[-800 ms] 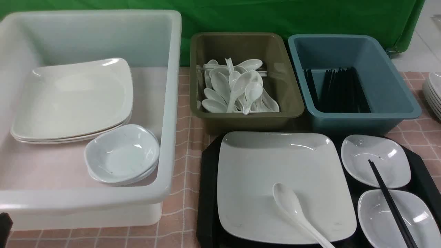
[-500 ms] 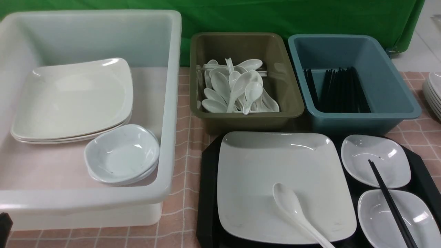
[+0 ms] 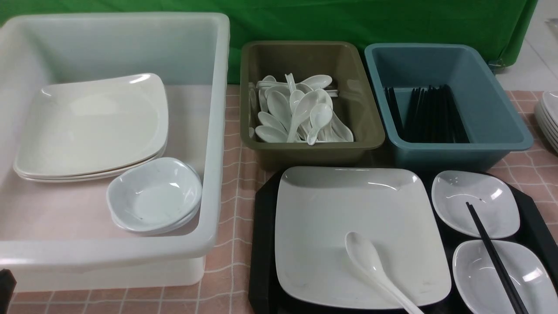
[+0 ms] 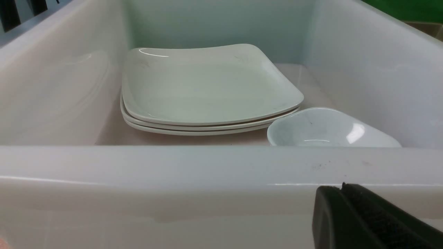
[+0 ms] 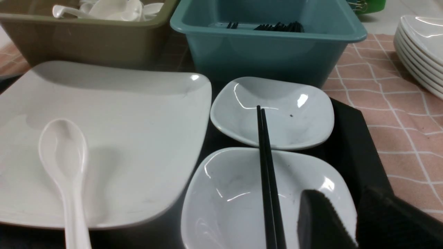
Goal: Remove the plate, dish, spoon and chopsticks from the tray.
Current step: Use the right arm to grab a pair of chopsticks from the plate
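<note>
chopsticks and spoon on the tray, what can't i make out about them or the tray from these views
- chopsticks: near ends cut off by the bottom edge in the front and right wrist views.
- spoon: handle end cut off by the bottom edge in those same views.
- tray: mostly covered by the plate and small dishes; its near rim lies out of frame.

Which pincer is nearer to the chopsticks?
Right. The right pincer hovers short of the chopsticks and the nearer small dish; the left pincer sits outside the white tub, far off.
</note>
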Controlling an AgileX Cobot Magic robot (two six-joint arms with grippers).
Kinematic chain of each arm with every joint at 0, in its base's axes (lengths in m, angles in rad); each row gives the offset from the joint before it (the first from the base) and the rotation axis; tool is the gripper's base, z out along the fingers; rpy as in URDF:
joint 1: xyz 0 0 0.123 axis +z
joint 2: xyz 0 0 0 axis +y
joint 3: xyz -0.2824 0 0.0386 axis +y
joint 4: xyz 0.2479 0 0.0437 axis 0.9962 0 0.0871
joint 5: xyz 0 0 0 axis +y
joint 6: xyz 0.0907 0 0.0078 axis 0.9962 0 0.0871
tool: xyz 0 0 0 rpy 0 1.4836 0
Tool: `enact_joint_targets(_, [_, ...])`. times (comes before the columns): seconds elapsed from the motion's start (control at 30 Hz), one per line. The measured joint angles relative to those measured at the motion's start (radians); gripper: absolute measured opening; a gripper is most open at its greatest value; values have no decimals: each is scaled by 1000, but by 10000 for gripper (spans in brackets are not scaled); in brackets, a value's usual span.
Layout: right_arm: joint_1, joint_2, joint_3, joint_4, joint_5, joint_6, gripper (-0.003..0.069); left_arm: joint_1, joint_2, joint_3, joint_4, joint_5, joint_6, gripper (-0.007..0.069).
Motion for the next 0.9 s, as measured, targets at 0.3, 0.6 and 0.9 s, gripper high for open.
enact_joint_targets(0.3, [0, 0, 0, 1, 0, 0, 241, 0, 0, 0, 0, 0, 0, 4])
enact_joint_targets(0.6, [0, 0, 0, 1, 0, 0, 241, 0, 0, 0, 0, 0, 0, 4])
enact_joint_targets(0.9, [0, 0, 0, 88, -8, 102, 241, 0, 0, 0, 0, 0, 0, 4])
